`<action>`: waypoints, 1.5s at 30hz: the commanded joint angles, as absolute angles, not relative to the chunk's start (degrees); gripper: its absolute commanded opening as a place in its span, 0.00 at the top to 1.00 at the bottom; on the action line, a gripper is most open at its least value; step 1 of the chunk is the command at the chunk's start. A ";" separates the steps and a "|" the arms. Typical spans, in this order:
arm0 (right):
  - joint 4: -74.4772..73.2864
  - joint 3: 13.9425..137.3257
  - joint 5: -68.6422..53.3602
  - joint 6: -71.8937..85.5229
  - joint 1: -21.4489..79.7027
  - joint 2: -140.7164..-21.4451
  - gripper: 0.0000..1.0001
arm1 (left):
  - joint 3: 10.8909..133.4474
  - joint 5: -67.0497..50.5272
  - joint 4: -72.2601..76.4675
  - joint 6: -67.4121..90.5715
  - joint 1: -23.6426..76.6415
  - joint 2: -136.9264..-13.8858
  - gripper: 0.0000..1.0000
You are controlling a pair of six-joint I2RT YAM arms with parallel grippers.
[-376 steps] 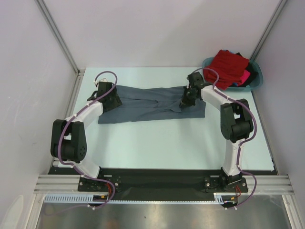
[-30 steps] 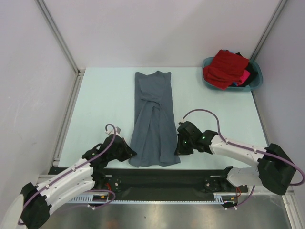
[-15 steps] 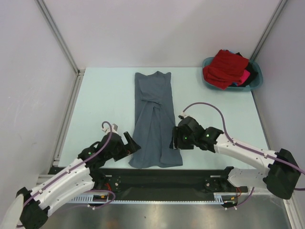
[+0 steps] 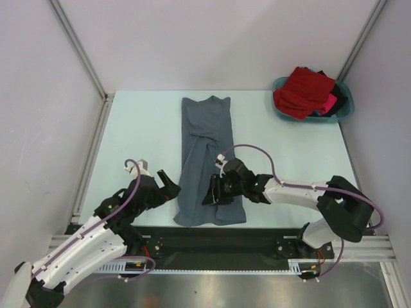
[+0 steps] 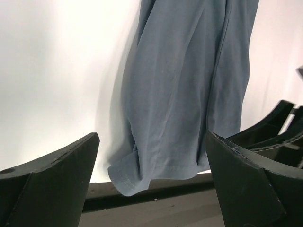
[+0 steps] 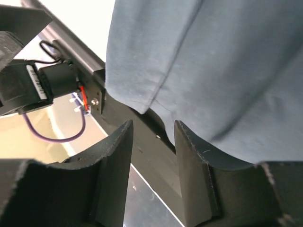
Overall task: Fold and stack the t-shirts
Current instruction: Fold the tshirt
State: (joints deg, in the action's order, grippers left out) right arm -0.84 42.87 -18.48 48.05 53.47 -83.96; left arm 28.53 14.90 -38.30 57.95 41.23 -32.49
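Inventory, left to right: two arms, two grippers, one t-shirt laid out, and one basin holding more.

I see the left gripper (image 4: 167, 183) low at the near left of the table (image 4: 138, 128), just beside the left edge of the grey t-shirt (image 4: 205, 144) and not touching it. Its jaws are spread wide and released. In the left wrist view nothing sits between them, and the shirt's near left corner lies beyond the fingers.

The grey t-shirt is the only garment on the table. It lies folded lengthwise into one long narrow strip down the middle, running from the far side to the near edge. Its hem reaches the dark strip at the table's front.

The right gripper (image 4: 212, 194) sits over the near end of that strip, right of its centre line. In the right wrist view its two fingers stand a narrow gap apart with no cloth between them, so I read it as released.

At the far right corner I count one teal basin (image 4: 345, 114). It holds a heap: one red t-shirt (image 4: 305, 90) on top, pink cloth (image 4: 330, 103) and dark cloth (image 4: 343, 96) under it. I cannot tell how many garments lie beneath.
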 commanded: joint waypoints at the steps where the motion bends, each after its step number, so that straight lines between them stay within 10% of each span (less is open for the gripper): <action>1: 10.19 41.31 -24.07 51.50 54.75 -85.95 0.55 | 29.09 16.52 -39.46 56.78 41.57 -30.85 0.00; 34: 19.16 47.72 -22.59 52.21 61.96 -103.97 0.60 | 27.07 16.79 -41.40 56.34 41.57 -25.22 0.00; 42: 17.76 48.16 -23.03 51.15 62.31 -103.37 1.00 | 26.55 16.00 -39.99 56.16 41.57 -27.07 0.00; 45: 15.48 48.51 -22.41 50.01 62.75 -101.52 1.00 | 26.46 15.82 -39.64 56.16 41.57 -27.16 0.00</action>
State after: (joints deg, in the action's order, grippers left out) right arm 17.17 46.57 -22.85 51.86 61.80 -104.03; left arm 26.89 15.79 -41.30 57.36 41.23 -26.92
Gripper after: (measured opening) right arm 0.011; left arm 0.996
